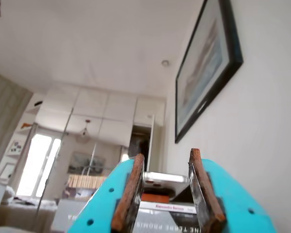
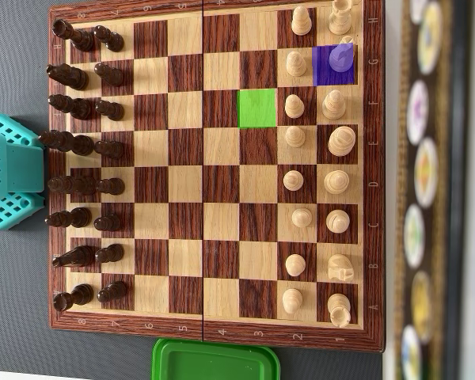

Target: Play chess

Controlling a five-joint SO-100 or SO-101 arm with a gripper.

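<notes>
In the overhead view a wooden chessboard [image 2: 186, 170] holds two columns of dark pieces [image 2: 83, 145] along its left side and two columns of light pieces [image 2: 317, 170] along its right. One light piece [image 2: 342, 57] stands on a purple-tinted square near the top right. A green-tinted square [image 2: 257, 108] to its lower left is bare. The turquoise arm [image 2: 12, 170] sits off the board's left edge. In the wrist view my gripper [image 1: 167, 154] points up into the room, away from the board, open with nothing between its rust-coloured pads [image 1: 130, 194].
A green plastic lid [image 2: 215, 360] lies below the board's bottom edge. A dark strip with round pictures [image 2: 423, 182] runs along the right. The wrist view shows a stack of books [image 1: 160, 207], a framed picture [image 1: 208, 63] on the wall and the ceiling.
</notes>
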